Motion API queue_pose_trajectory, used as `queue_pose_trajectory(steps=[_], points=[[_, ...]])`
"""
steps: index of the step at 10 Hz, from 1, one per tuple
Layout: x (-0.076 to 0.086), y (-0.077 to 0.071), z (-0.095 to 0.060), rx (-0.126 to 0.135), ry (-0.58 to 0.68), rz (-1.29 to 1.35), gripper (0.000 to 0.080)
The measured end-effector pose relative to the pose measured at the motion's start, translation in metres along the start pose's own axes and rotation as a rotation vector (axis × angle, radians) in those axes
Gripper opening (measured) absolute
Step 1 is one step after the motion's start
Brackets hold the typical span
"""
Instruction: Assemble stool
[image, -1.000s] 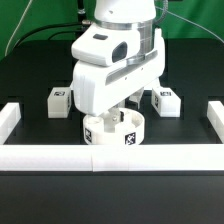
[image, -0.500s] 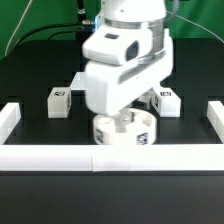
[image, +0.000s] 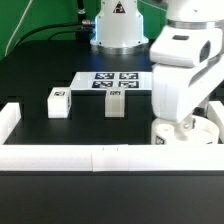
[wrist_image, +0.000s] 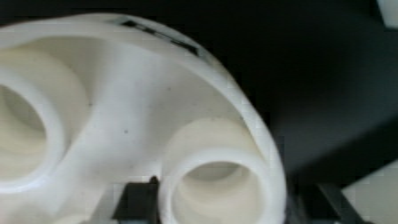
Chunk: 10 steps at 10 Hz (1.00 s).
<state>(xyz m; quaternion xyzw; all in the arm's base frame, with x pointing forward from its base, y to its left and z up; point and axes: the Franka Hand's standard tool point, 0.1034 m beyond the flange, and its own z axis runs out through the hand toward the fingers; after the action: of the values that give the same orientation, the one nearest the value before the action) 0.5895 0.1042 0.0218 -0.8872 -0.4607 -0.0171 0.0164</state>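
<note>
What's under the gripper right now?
The stool seat, a thick white disc; the wrist view shows two of its holes close up. The arm covers the seat's middle, but it is gripped.

We record as follows. Seat (image: 165, 133) on worktop (image: 40, 70) at exterior view's right, just behind front rail (image: 90, 157). End effector (image: 186, 122) directly over seat, clamped on it. Left leg block (image: 58, 102) near left rail (image: 8, 118). Middle leg block (image: 115, 103) just before marker board (image: 113, 82), well apart from seat. Robot base (image: 118, 30) behind marker board.
</note>
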Motion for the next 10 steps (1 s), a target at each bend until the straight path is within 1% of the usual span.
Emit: queue_pose_trajectory(steps=[1,2,5,6,7,8,9,10], points=[[0.0049,-0.0031,0.0005,-0.001,0.000,-0.003,0.0320],[0.0063,-0.0023,0.0005,-0.003,0.001,-0.003,0.0320],[0.0060,-0.0023,0.0007,-0.003,0.002,-0.003,0.0320],[0.0046,-0.0009,0.0008,-0.004,0.001,-0.001,0.0505],[0.0028,0.0008,0.0008,-0.006,0.000,0.002,0.0603],[0.0021,0.0015,0.0008,-0.006,-0.001,0.004,0.0603],[0.0018,0.0018,0.0008,-0.006,-0.001,0.004,0.0641],[0.0016,0.0020,0.0008,-0.006,-0.001,0.005,0.0647]])
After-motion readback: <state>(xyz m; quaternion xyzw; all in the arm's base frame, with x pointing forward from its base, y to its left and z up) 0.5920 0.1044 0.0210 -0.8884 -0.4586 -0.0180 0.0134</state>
